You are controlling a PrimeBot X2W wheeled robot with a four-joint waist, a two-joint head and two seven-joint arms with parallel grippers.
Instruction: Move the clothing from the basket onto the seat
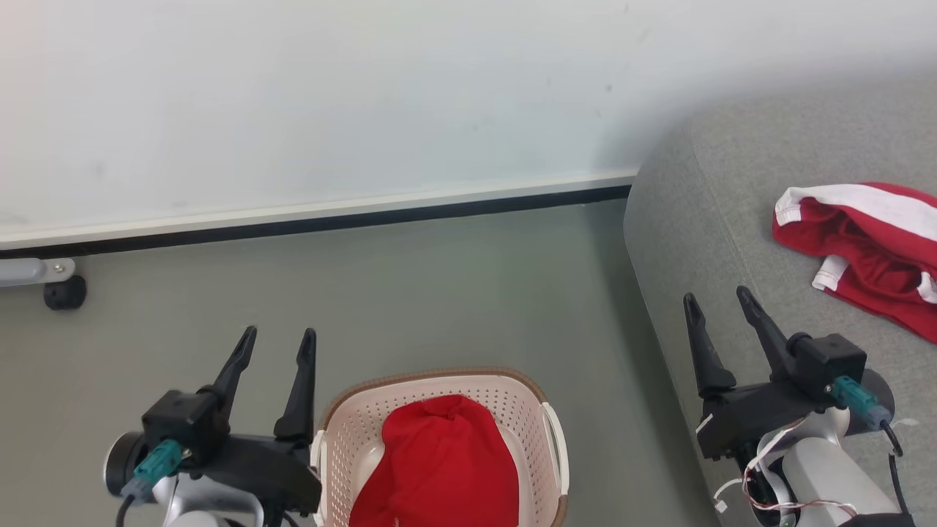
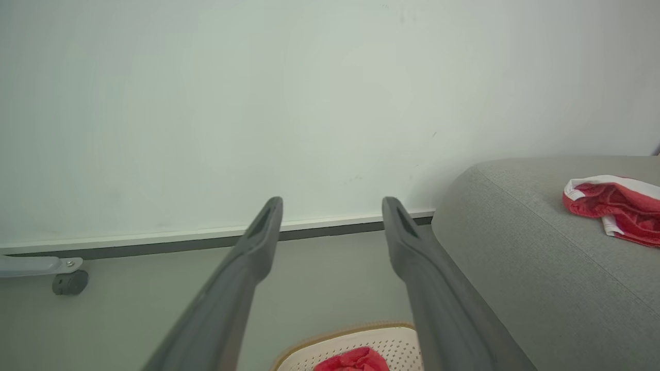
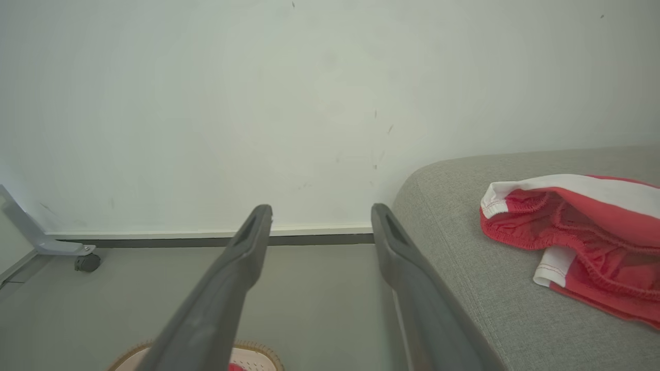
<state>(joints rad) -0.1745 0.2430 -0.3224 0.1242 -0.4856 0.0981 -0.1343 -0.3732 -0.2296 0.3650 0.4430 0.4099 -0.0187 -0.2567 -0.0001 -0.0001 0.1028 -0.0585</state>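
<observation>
A plain red garment (image 1: pixel 441 465) lies bunched in the cream perforated basket (image 1: pixel 344 424) on the floor at the bottom centre. The other red garment with white trim bands (image 1: pixel 867 249) rests on the grey seat (image 1: pixel 703 212) at the right. My left gripper (image 1: pixel 280 339) hangs open and empty just left of the basket. Over the seat's left edge my right gripper (image 1: pixel 719 300) is open and empty, short of the trimmed garment. The left wrist view catches the basket rim (image 2: pixel 330 337), a bit of red fabric (image 2: pixel 353 359) and the trimmed garment (image 2: pixel 619 206). The right wrist view has that garment (image 3: pixel 577 237) on the seat (image 3: pixel 464 257).
A pale wall with a white and dark skirting (image 1: pixel 315 216) runs across the back. A grey metal leg with a black caster (image 1: pixel 64 291) stands at the far left. Grey-green floor (image 1: pixel 439 293) spreads between the wall, basket and seat.
</observation>
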